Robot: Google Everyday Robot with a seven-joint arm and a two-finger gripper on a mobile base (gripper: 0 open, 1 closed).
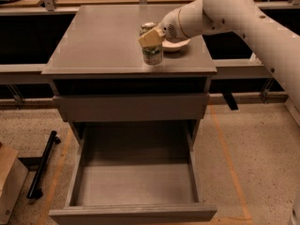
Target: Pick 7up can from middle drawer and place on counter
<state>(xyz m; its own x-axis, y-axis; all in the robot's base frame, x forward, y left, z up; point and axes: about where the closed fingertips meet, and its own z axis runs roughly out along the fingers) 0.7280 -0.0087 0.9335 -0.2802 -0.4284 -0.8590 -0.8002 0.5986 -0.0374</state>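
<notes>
The 7up can (152, 54), silvery with green markings, is upright over the front right part of the counter (103, 41), its base at or just above the surface. My gripper (151, 35) comes in from the right and is shut on the can's upper part, its tan fingers (149, 38) across the can's side. The middle drawer (133, 182) is pulled fully open below, with a smooth grey inside that holds nothing.
A white bowl (177, 44) sits on the counter right behind the can and under my wrist. A shallower grey drawer (126, 108) is shut above the open one. A black bar (43, 164) and a brown box (10, 182) lie on the floor at left.
</notes>
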